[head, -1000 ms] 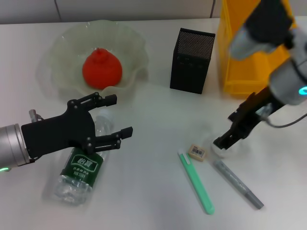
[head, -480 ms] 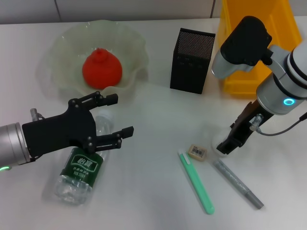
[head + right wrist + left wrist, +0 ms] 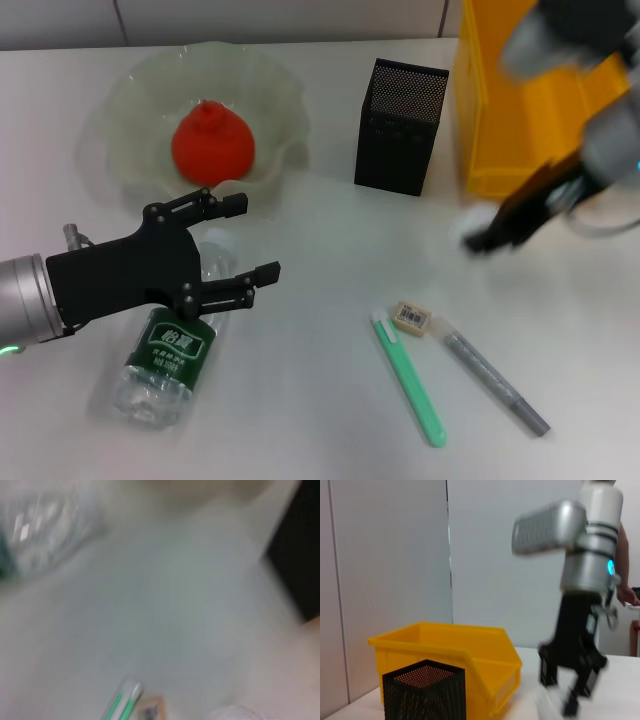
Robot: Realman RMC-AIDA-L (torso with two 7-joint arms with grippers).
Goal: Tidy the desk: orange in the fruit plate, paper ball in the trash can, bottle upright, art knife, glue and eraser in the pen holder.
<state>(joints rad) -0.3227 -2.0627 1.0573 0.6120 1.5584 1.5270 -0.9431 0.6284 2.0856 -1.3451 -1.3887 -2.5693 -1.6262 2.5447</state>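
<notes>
Red-orange and lumpy, the orange (image 3: 211,143) sits inside the fruit plate (image 3: 135,100), a pale-green ruffled bowl at about 10 o'clock on the white desk (image 3: 320,400). Just below the bowl, toward 8 o'clock, the left gripper (image 3: 233,247) hovers with its black fingers (image 3: 240,290) spread wide over the bottle (image 3: 168,352), which lies on its side with its green label facing up. The pen holder (image 3: 400,125), a black mesh cup, stands upright near 12 o'clock, and the yellow trash can (image 3: 490,120) is just beside it at about 1 o'clock. The right gripper (image 3: 487,235) hangs above the desk at 3 o'clock, in front of the trash can; it carries something white at its tip, likely the paper ball (image 3: 477,217), though the blur keeps me from telling how the fingers sit on it. Toward 5 o'clock, the eraser (image 3: 410,317) lies flat between the top ends of a green art knife (image 3: 410,380) and a grey glue pen (image 3: 495,383), close to both. In the left wrist view the right gripper (image 3: 572,700) shows beside the trash can (image 3: 485,660) and pen holder (image 3: 424,690).
</notes>
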